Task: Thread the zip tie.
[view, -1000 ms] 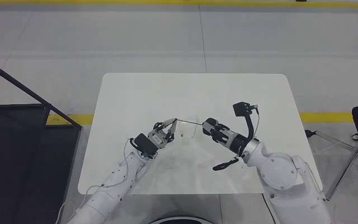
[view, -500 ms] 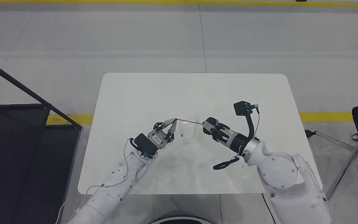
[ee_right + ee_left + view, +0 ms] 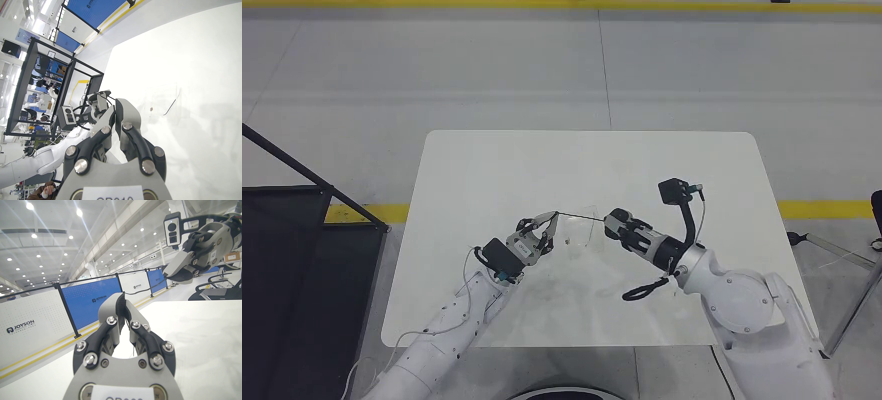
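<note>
Left gripper (image 3: pixel 123 297), right gripper (image 3: pixel 115 106) each clamped on ends of thin black plastic zip tie (image 3: pixel 143 290); span unchanged, threading not advanced.

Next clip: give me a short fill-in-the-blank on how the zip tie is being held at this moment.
1. The zip tie is held by ____ hands at once.
2. The left hand is ____ on one end of it, and the right hand grips the other end.
3. The tie spans the gap ____ the white table, without lying on it.
Missing words: two; shut; above.
</note>
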Controlling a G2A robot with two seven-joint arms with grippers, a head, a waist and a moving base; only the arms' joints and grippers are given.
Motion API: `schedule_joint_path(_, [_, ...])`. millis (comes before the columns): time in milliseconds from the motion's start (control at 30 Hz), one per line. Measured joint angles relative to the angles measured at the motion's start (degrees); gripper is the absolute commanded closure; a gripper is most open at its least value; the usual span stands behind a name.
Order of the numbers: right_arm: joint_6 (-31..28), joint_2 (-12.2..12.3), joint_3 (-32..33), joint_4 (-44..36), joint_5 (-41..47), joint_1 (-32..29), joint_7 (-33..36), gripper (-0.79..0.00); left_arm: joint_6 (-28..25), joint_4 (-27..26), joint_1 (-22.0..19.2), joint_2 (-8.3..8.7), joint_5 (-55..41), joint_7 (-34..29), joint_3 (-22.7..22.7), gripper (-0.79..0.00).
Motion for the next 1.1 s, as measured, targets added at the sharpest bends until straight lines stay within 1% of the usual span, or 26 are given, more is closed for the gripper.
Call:
schedule_joint_path(333, [0.04, -0.03, -0.13, 0.30, 0.93, 0.53, 0.29, 0.000, 0.00, 0.00, 0.00, 0.00, 0.00, 0.00, 0.00, 0.000])
schedule_joint_path(633, [-1.29, -0.13, -0.28, 0.72, 2.71, 0.79, -0.51, 0.000, 0.00, 0.00, 0.00, 0.00, 0.00, 0.00, 0.00, 0.000])
schedule_joint_path(1100, [-6.45, -0.17, 0.44, 0.91, 5.98, -0.56, -3.32, 0.000, 0.00, 0.00, 0.00, 0.00, 0.00, 0.00, 0.00, 0.000])
